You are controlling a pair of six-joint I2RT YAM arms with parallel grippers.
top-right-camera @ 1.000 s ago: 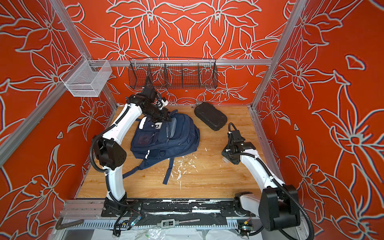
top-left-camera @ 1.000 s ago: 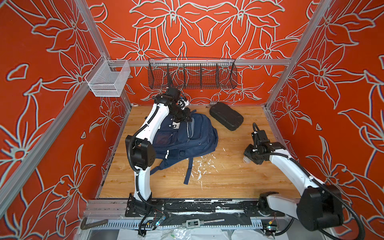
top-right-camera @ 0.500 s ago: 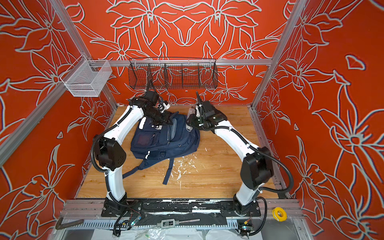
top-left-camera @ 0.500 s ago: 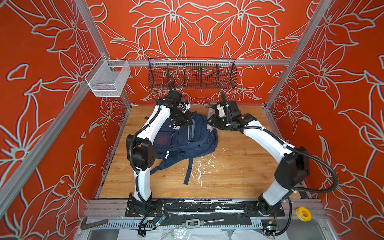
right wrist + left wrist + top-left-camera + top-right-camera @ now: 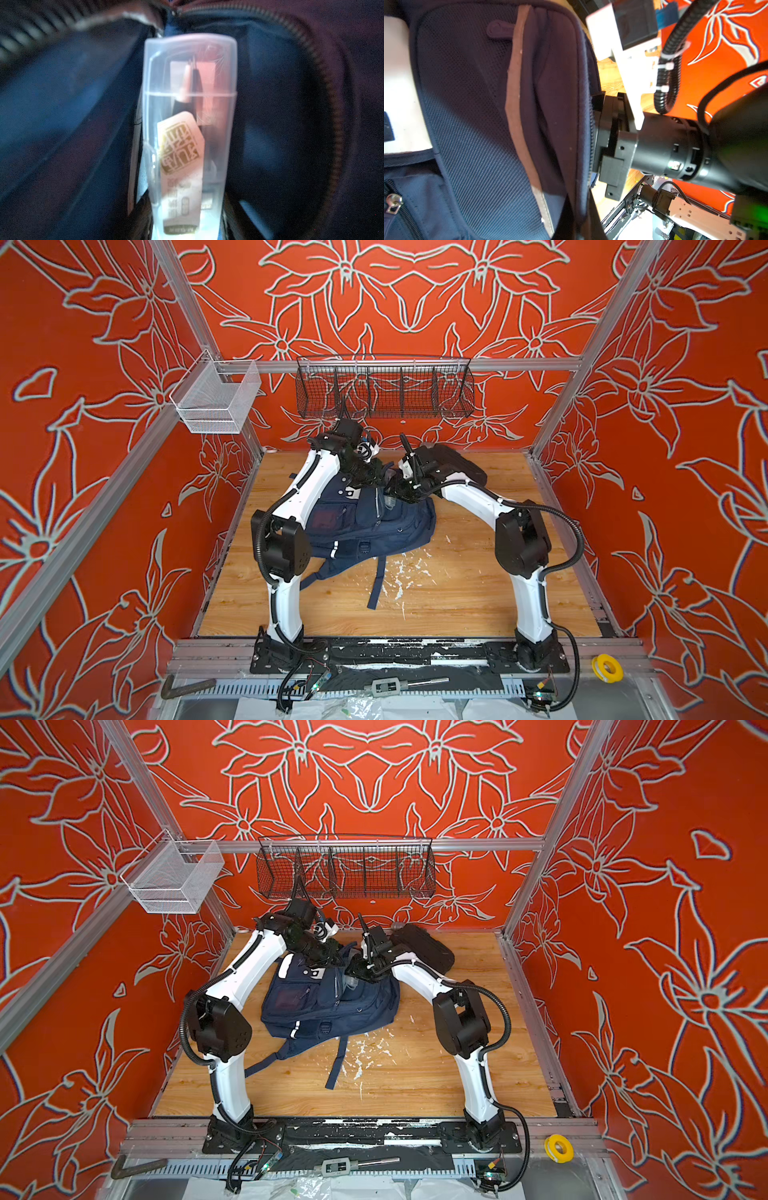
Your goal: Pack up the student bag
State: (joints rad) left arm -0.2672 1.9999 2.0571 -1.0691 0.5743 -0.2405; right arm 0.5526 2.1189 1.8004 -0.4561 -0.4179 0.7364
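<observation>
Large navy-blue fabric student backpack [image 5: 365, 526] [image 5: 328, 1006] lies flat, front pockets up, on the wooden tabletop [image 5: 457, 593], left of centre and toward the rear in both top views. Top end faces the rear. 2 straps trail toward the front: 1 straight [image 5: 376, 585], 1 angled left [image 5: 316, 576]. White patch with dark dots [image 5: 348, 492] sits near the top, and a thin reflective stripe [image 5: 334, 549] sits low on the front. 1 compartment near the top is unzipped. Its zipper teeth [image 5: 332, 104] gape in the right wrist view, with dark blue lining inside. A translucent plastic case [image 5: 189, 124] with pointed items and a printed label inside sits end-first in that opening.
</observation>
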